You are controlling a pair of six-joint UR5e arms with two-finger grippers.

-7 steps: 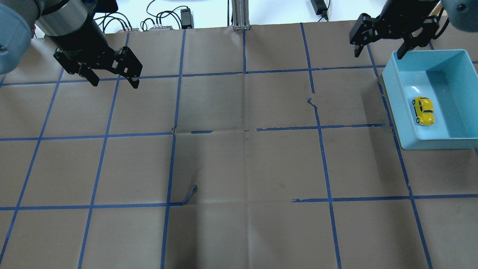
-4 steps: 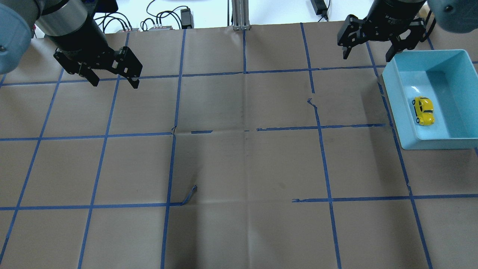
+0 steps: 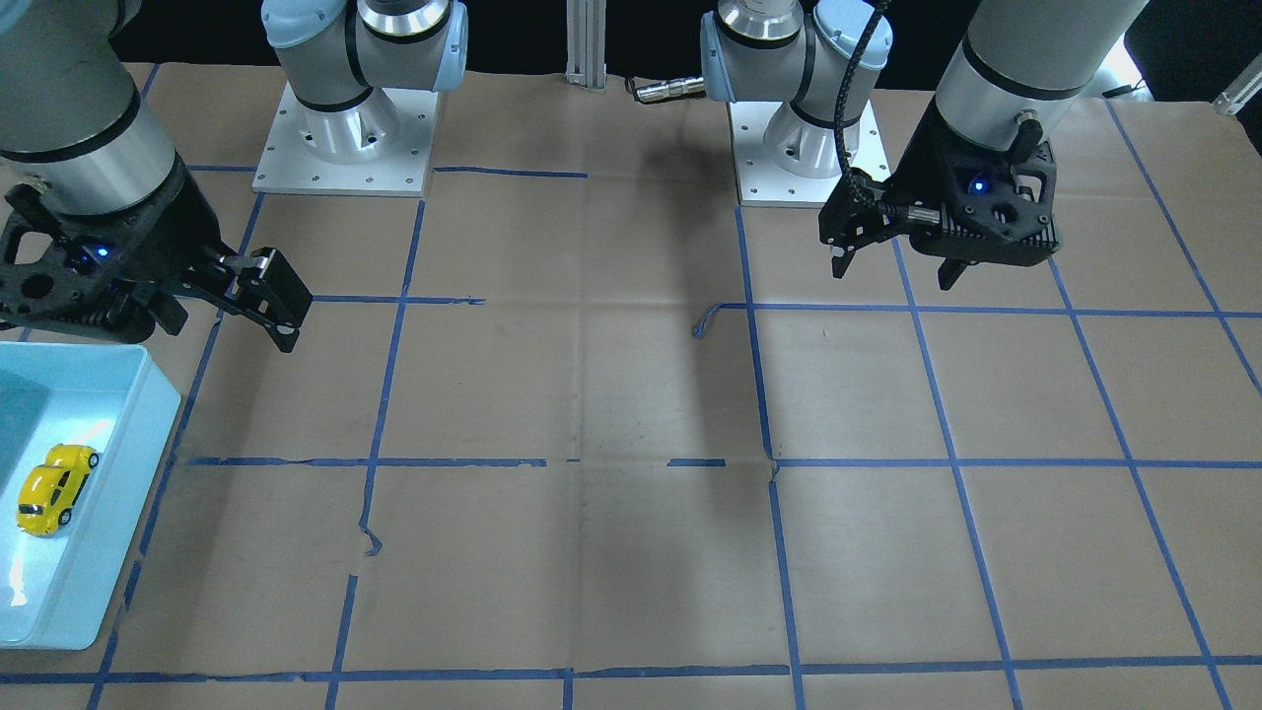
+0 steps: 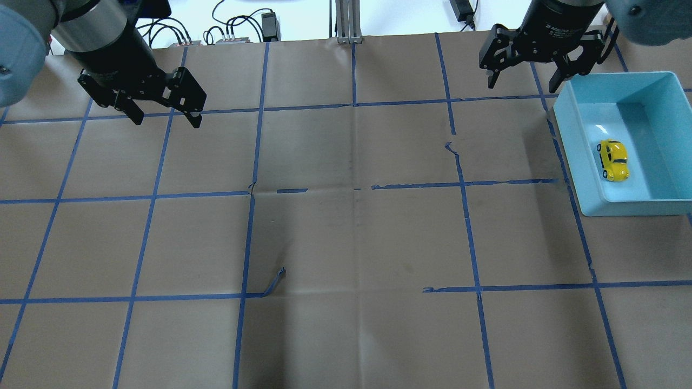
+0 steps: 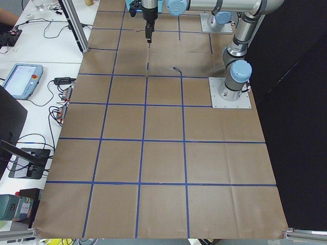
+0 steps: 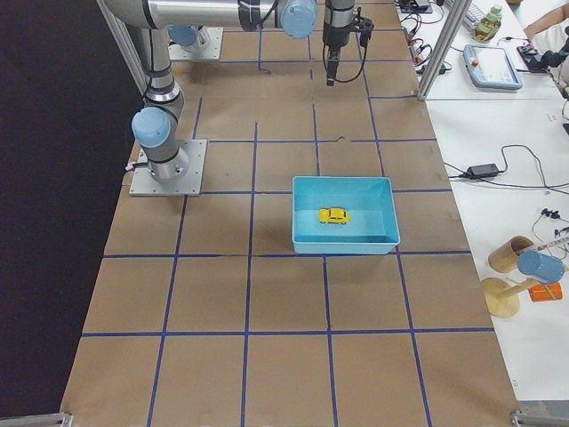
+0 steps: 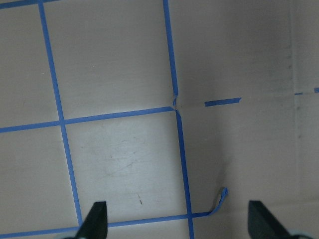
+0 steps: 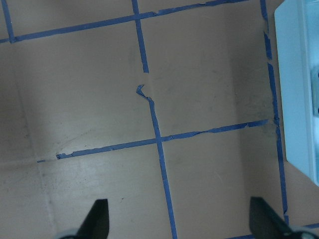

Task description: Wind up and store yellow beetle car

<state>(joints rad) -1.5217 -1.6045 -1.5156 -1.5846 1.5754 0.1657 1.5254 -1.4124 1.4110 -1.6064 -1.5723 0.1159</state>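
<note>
The yellow beetle car (image 4: 613,160) lies inside a light-blue bin (image 4: 573,156) at the table's right side. It also shows in the front view (image 3: 54,489) and the right exterior view (image 6: 334,215). My right gripper (image 4: 523,86) is open and empty, and hangs in the air just beyond the bin's far-left corner. Its wrist view shows its two fingertips (image 8: 97,219) spread over bare paper, with the bin's edge (image 8: 299,89) at the right. My left gripper (image 4: 166,121) is open and empty above the far left of the table, far from the car.
Brown paper with a blue tape grid covers the table. A loose tape end (image 4: 273,283) curls up near the middle front. Cables and power bricks (image 4: 238,29) and an aluminium post (image 4: 348,21) stand beyond the far edge. The arm bases (image 3: 345,138) stand on the robot's side.
My right gripper has moved left, away from above the bin's far corner, and stays open. The car, the bin and the left arm have not moved.
</note>
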